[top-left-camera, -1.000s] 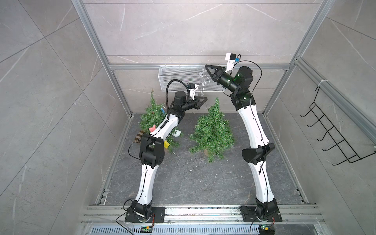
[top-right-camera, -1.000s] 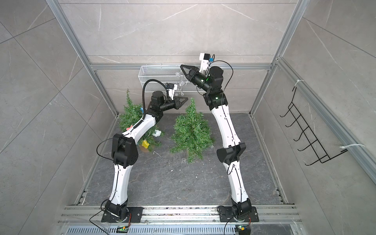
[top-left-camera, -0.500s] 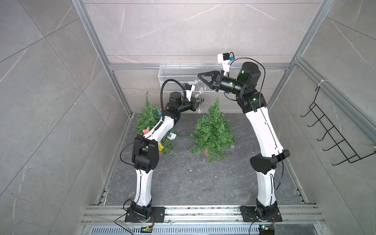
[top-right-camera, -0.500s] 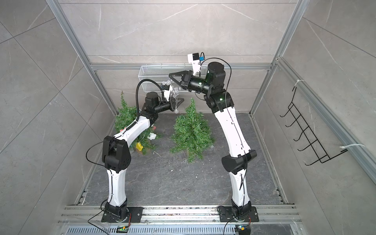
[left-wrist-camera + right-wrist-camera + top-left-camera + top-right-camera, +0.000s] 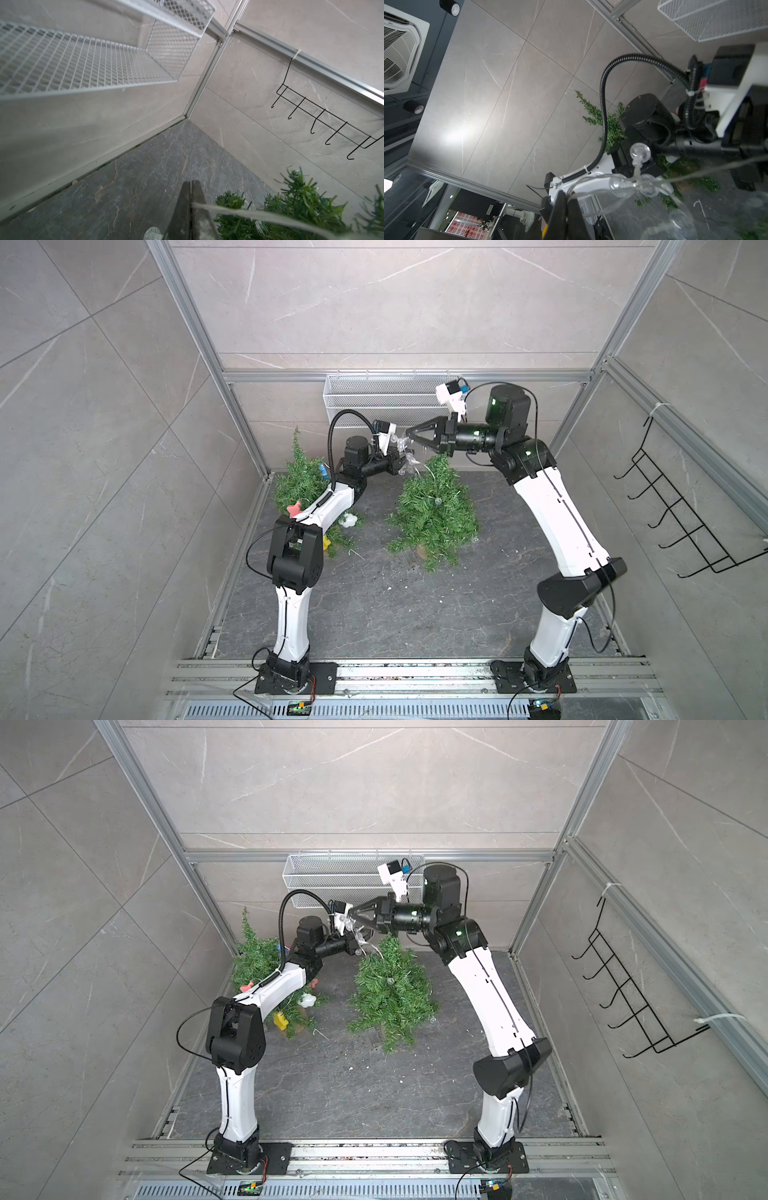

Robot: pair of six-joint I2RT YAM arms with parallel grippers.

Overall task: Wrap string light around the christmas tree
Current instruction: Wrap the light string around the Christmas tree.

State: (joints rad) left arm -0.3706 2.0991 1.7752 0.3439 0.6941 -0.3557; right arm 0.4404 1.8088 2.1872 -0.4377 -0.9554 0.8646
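The string light (image 5: 640, 151) is thin wire with clear round bulbs. The left hand (image 5: 190, 185) and right hand (image 5: 566, 194) pinch it near the christmas tree (image 5: 434, 510).

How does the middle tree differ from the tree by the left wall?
The middle tree has only string light draped on it; the wall-side tree bears coloured ornaments and no visible light. The middle tree stands in the open; the left arm partly hides the wall-side tree. Both are green.
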